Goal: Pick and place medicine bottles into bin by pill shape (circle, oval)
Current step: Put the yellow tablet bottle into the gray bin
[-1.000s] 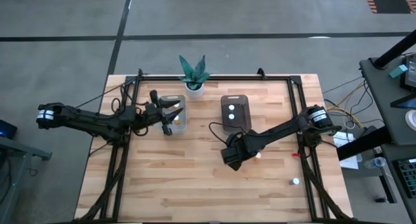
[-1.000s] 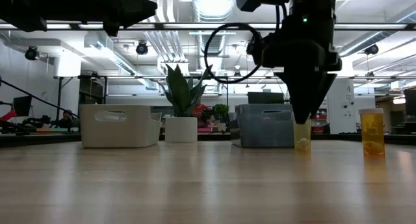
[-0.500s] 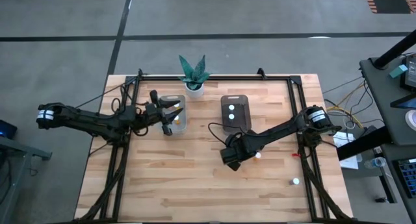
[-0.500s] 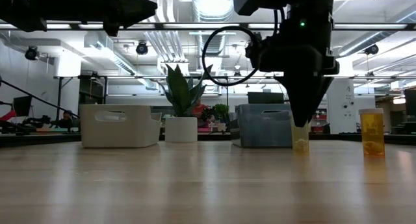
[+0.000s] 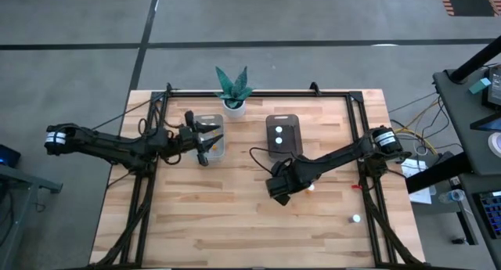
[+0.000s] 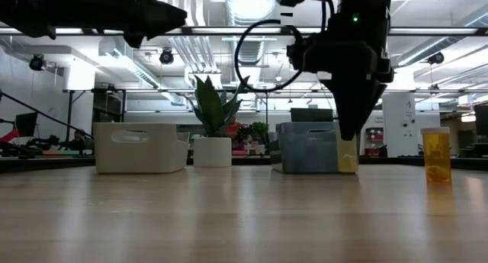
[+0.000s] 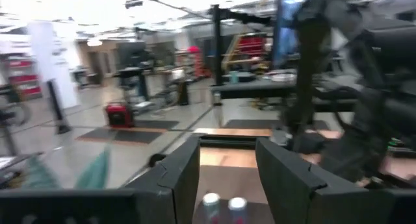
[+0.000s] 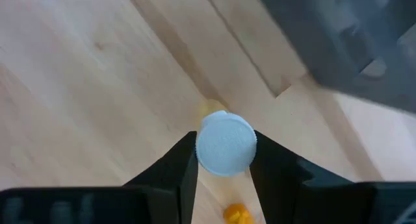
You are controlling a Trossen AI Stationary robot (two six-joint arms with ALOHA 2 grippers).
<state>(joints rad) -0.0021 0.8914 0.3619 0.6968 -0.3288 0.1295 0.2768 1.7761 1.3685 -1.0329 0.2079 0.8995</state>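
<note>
My right gripper (image 5: 279, 190) is shut on a small amber medicine bottle with a white cap (image 8: 225, 143). It holds the bottle (image 6: 348, 155) just above the table, near the front of the dark grey bin (image 5: 283, 135). Two white caps lie inside that bin. My left gripper (image 5: 203, 141) is open and empty, raised over the pale clear bin (image 5: 211, 135); its fingers also show in the left wrist view (image 7: 224, 178). Another amber bottle (image 6: 437, 155) stands upright on its base on the table, toward the right. My right gripper pinches the bottle at its white cap (image 8: 225, 143) between its two fingers, one on each side. The fingers (image 6: 351, 122) point straight down from above. The bottle hangs upright below them, its base a little clear of the table.
A green plant in a white pot (image 5: 233, 88) stands at the far edge between the two bins. A white-capped bottle (image 5: 356, 219) stands near the front right. A small white round thing (image 5: 311, 186) shows beside my right arm. Bare wood lies along the near side.
My right gripper has risen a little with the amber bottle and drifted slightly toward the table's left. The bottle stood on the table and now hangs just clear of it, still upright.
</note>
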